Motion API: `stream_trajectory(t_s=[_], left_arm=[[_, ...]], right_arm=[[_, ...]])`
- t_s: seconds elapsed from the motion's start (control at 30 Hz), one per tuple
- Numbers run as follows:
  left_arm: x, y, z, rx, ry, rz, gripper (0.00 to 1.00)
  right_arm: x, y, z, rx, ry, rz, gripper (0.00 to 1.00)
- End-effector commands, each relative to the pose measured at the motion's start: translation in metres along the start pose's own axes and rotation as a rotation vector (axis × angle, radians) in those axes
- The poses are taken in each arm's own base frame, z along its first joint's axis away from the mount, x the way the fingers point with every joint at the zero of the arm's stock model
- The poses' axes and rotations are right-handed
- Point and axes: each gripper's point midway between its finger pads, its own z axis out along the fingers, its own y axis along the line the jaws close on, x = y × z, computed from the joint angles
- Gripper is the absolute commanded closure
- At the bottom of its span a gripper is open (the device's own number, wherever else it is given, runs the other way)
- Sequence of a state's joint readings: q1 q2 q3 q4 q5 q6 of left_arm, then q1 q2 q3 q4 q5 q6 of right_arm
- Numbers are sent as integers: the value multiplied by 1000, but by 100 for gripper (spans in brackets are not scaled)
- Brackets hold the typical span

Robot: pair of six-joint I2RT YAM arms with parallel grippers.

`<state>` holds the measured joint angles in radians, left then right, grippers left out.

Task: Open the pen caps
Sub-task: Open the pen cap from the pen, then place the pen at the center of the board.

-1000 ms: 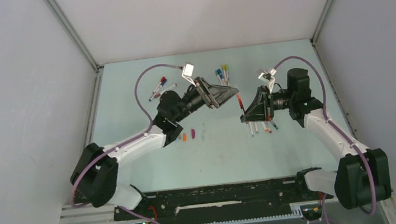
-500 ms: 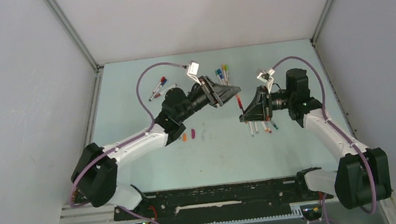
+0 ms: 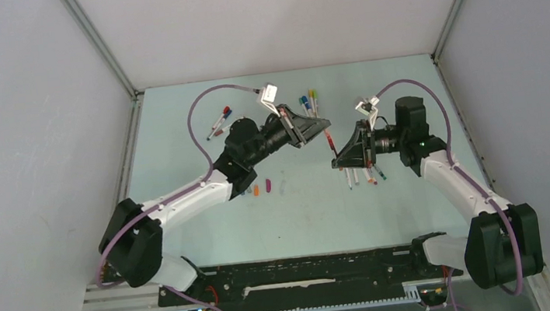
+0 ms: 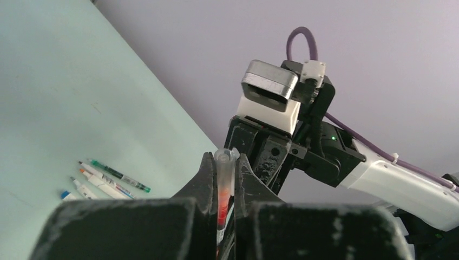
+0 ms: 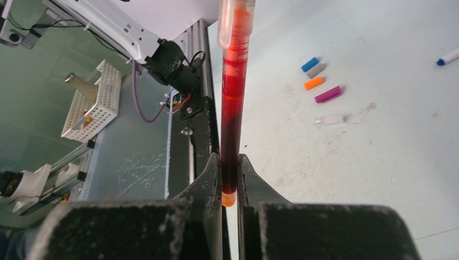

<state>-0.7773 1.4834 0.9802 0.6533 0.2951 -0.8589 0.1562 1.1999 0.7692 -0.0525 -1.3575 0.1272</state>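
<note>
A red pen (image 3: pixel 331 144) hangs in the air between my two grippers above the middle of the table. My left gripper (image 4: pixel 223 160) is shut on its clear pen cap (image 4: pixel 224 174), whose rim sticks out past the fingertips. My right gripper (image 5: pixel 229 165) is shut on the pen's red barrel (image 5: pixel 233 103) close to its orange end, and the clear cap (image 5: pixel 234 21) sits on the far tip. From above, the left gripper (image 3: pixel 325 129) and right gripper (image 3: pixel 337 162) face each other tip to tip.
Loose caps lie on the table: blue (image 5: pixel 310 64), grey (image 5: pixel 317 70), orange (image 5: pixel 313 83), purple (image 5: pixel 328 94) and clear (image 5: pixel 330 118). Pens lie under the right gripper (image 3: pixel 362 178), at the back (image 3: pixel 309 104) and at the back left (image 3: pixel 220 122).
My left gripper has closed from open onto the pen's clear cap. The right gripper has kept its hold on the barrel and barely moved.
</note>
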Motion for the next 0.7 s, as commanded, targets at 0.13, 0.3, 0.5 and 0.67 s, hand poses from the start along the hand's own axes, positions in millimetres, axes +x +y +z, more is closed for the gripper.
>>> stream_trajectory(t_s=[0.13,0.3,0.5,0.67], left_arm=[[-199,-26,-46,-74,-585,194,100],[-227,-33,-52,-52,-634,218,100],[-196,-14,-60,-66,-526,228,100],[-145,21,-77,-175,-358,251,100]], right_arm=[[13,0,8,-16,44,-24,100],[19,-4,9,5,61,-42,100],[23,-31,-13,197,112,-179,100],[26,-76,-62,470,168,-235,100]])
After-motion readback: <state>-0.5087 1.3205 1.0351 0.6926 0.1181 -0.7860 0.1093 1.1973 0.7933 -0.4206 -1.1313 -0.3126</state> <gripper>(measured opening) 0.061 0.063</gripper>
